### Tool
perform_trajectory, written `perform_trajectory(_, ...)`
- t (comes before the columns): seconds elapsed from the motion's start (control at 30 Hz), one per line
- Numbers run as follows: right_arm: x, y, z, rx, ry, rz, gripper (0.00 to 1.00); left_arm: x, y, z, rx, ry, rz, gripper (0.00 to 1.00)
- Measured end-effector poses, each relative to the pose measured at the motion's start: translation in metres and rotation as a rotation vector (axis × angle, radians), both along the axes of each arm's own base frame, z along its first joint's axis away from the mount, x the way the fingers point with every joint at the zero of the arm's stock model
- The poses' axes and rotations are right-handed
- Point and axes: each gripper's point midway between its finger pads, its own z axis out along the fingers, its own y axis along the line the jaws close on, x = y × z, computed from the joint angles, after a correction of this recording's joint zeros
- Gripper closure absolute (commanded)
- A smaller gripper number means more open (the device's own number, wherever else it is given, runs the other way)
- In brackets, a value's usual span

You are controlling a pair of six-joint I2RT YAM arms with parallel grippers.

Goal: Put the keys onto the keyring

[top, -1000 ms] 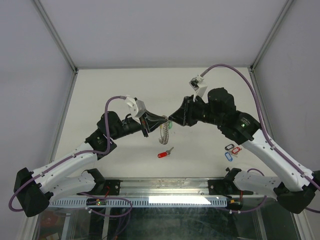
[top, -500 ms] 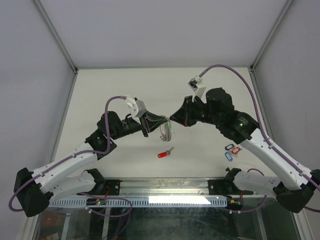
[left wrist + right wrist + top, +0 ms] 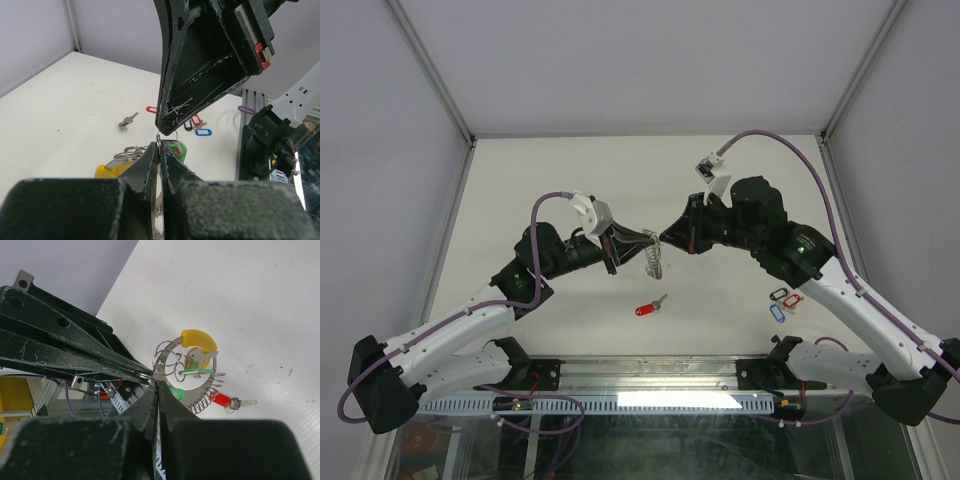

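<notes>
Item: keyring (image 3: 653, 262), a coiled silvery wire loop, held off the tabletop (image 3: 550, 190) at the middle of the cell, where the two arms meet tip to tip. Carried by: left fingers (image 3: 628, 242), pressed together on a thin metal edge at the loop's top, so the rest hangs free beneath and its load stays clear of the surface. Already on the loop: yellow-tagged key (image 3: 199, 338) and green-tagged key (image 3: 176, 392), with a cluster of small split rings (image 3: 167, 357), all dangling below the pinch. Opposing part: right fingers (image 3: 678, 232), pressed together, tips meeting the left tips from the other side at the same spot. Whether they nip the loop's wire, one split ring or nothing cannot be told, as the contact is hidden between the two sets of tips. Probable purpose of the pairing: one arm steadies the loop while the other works at its opening or eases a ring along the wire. A pinch this fine seems likely to slip if either arm pulls off-line. Outstanding stock: red-tagged key (image 3: 648, 306), flat on the tabletop just nearer the bases than the hanging loop. Also a small group of tags (image 3: 782, 301), blue and red among them, lying well to the right beside the right arm, with any keys on them too small to make out. Task status: judged partway, loose pieces not yet threaded.
</notes>
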Motion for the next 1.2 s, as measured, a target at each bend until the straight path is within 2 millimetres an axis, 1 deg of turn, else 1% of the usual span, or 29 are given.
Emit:
perform_trajectory(0.63, -0.001, 0.001, -0.004, -0.010, 0.005, 0.011, 1.00, 0.000, 0.000, -0.003, 0.009, 0.008, 0.000, 1.00)
perform_trajectory(0.83, -0.002, 0.001, -0.012, -0.021, 0.021, 0.017, 1.00, 0.000, 0.000, -0.003, 0.010, 0.009, 0.000, 1.00)
perform_trajectory(1.03, -0.002, 0.002, -0.022, -0.015, 0.039, 0.009, 0.93, 0.000, 0.000, -0.006, 0.017, 0.016, 0.000, 1.00)
perform_trajectory(1.2, -0.004, 0.003, -0.028, -0.003, 0.055, 0.005, 0.83, 0.000, 0.000, -0.006, 0.020, 0.018, 0.000, 1.00)
